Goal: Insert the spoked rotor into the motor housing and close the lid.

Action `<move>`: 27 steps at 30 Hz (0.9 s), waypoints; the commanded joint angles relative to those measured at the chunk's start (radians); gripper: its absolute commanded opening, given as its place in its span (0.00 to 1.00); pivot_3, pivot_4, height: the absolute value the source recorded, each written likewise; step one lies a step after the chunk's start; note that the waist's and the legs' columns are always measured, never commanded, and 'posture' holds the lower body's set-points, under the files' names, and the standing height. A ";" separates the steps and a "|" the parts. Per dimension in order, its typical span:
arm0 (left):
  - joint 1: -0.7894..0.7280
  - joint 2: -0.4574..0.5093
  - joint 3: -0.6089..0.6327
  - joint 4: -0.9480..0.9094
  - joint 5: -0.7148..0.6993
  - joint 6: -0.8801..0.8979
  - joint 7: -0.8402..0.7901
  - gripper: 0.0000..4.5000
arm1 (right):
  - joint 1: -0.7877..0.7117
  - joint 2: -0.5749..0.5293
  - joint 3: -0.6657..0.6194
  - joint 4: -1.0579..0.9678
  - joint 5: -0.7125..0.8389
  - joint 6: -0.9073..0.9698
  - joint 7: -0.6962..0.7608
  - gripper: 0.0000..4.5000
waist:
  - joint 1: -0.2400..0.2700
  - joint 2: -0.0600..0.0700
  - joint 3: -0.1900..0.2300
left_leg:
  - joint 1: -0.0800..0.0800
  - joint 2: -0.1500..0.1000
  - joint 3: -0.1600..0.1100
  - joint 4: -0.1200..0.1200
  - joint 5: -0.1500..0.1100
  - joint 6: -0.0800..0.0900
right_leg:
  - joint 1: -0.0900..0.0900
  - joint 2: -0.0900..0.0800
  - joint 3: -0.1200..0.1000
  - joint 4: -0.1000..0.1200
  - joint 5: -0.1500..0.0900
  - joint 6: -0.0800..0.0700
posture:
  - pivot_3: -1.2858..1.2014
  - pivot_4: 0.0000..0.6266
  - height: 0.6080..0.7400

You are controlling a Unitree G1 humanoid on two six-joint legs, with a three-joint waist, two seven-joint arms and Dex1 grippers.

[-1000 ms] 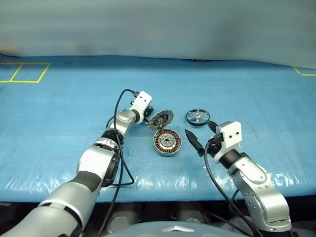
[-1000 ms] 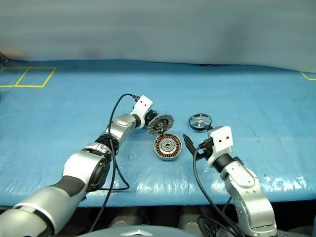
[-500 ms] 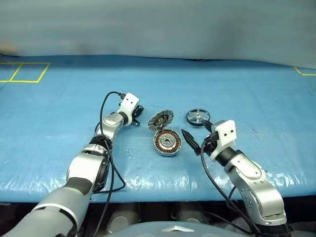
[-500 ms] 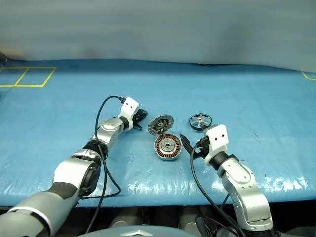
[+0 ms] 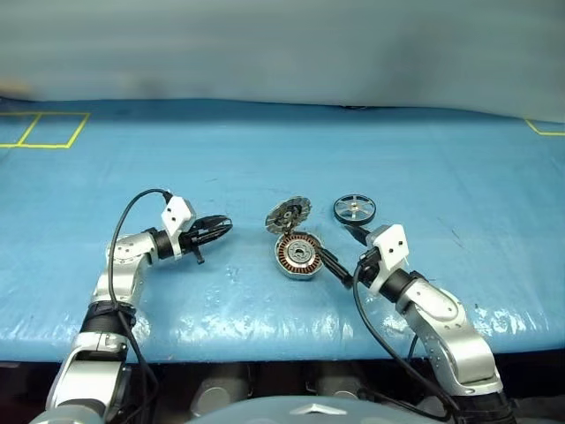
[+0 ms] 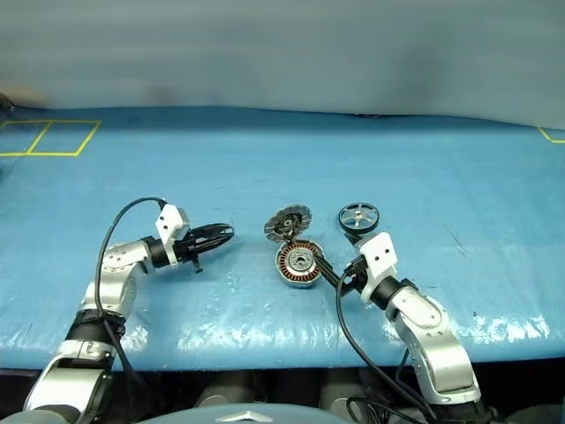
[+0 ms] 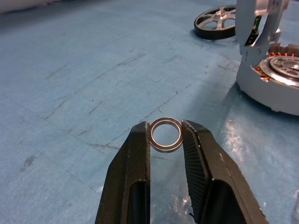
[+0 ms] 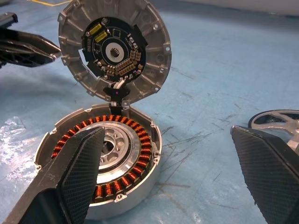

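Note:
The motor housing (image 5: 298, 254) lies open in the middle of the blue table, copper windings showing. Its lid (image 5: 288, 213) stands upright on the far rim, patterned inner face toward me. Just to the right and behind lies the spoked rotor (image 5: 354, 209), flat on the table. My right gripper (image 8: 166, 135) is open, low beside the housing's right side, with one finger (image 8: 79, 168) in front of the housing (image 8: 138, 154) and the rotor (image 8: 275, 122) beyond the other. My left gripper (image 7: 166, 140) is left of the housing, shut on a small metal ring (image 7: 166, 135).
The table is covered with a blue sheet (image 5: 397, 150). Yellow tape marks lie at the far left (image 5: 44, 130) and far right (image 5: 543, 130) corners. The table's front edge (image 5: 265, 340) runs close below both arms.
My left arm has drawn back and to the left, away from the lid, keeping the ring in its fingers. My right gripper has edged lower and closer to the housing.

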 commanded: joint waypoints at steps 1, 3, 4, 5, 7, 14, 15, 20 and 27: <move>0.038 0.012 -0.030 -0.167 -0.088 0.115 -0.058 0.14 | -0.017 0.000 0.013 0.012 0.035 -0.004 0.051 1.00 | 0.002 0.000 0.000 | 0.000 0.000 0.000 0.000 0.000 0.000 | -0.001 0.000 0.000 0.000 0.000 0.000 | 0.52 0.24 1.00; 0.049 0.016 -0.060 -0.213 -0.108 0.173 -0.088 0.14 | -0.017 -0.006 0.022 0.021 0.036 0.008 0.068 1.00 | 0.003 0.000 0.000 | 0.000 0.000 0.000 -0.001 0.000 0.000 | -0.001 0.000 0.000 0.000 0.000 0.000 | 0.52 0.24 1.00; 0.048 0.018 -0.082 -0.226 -0.106 0.194 -0.104 0.14 | -0.017 -0.008 0.028 0.023 0.033 0.008 0.075 1.00 | 0.003 0.000 0.000 | 0.000 0.000 0.000 -0.001 0.000 0.000 | -0.001 0.000 0.000 0.000 0.000 0.000 | 0.52 0.24 1.00; 0.045 0.020 -0.101 -0.232 -0.101 0.208 -0.116 0.14 | -0.018 -0.008 0.032 0.026 0.030 0.008 0.080 1.00 | 0.003 0.000 0.000 | 0.000 0.000 0.000 -0.001 0.000 0.000 | -0.001 0.000 0.000 0.000 0.000 0.000 | 0.52 0.24 1.00; 0.035 0.025 -0.134 -0.238 -0.091 0.225 -0.137 0.14 | -0.020 -0.008 0.036 0.029 0.024 0.006 0.083 1.00 | 0.003 0.000 0.000 | 0.000 0.000 0.000 -0.001 0.000 0.000 | -0.001 0.001 0.001 0.001 0.000 0.000 | 0.52 0.24 1.00; -0.024 0.034 -0.198 -0.223 -0.077 0.243 -0.196 0.14 | 0.003 -0.005 0.025 0.014 0.027 -0.002 0.081 1.00 | 0.003 0.000 0.000 | -0.001 0.001 0.001 -0.001 0.000 -0.001 | -0.002 0.001 0.001 0.001 0.000 0.000 | 0.52 0.24 1.00; -0.038 0.028 -0.206 -0.216 -0.071 0.232 -0.197 0.14 | 0.009 -0.006 0.025 0.011 0.027 -0.003 0.082 1.00 | 0.004 0.000 0.000 | -0.001 0.001 0.001 -0.001 0.000 -0.001 | -0.002 0.001 0.001 0.001 0.000 0.000 | 0.52 0.24 1.00; -0.094 -0.026 -0.235 -0.202 -0.051 0.199 -0.183 0.14 | 0.019 -0.002 0.023 0.010 0.023 -0.009 0.077 1.00 | 0.007 0.000 0.000 | -0.001 0.001 0.002 -0.001 0.000 0.000 | -0.002 0.001 0.002 0.000 0.000 0.000 | 0.52 0.24 1.00; -0.129 -0.066 -0.265 -0.162 -0.027 0.170 -0.180 0.14 | 0.016 0.004 0.025 0.008 0.017 -0.015 0.066 1.00 | 0.003 0.000 0.000 | -0.001 0.002 0.005 -0.002 0.000 0.000 | -0.003 0.002 0.005 0.001 0.000 0.000 | 0.52 0.24 1.00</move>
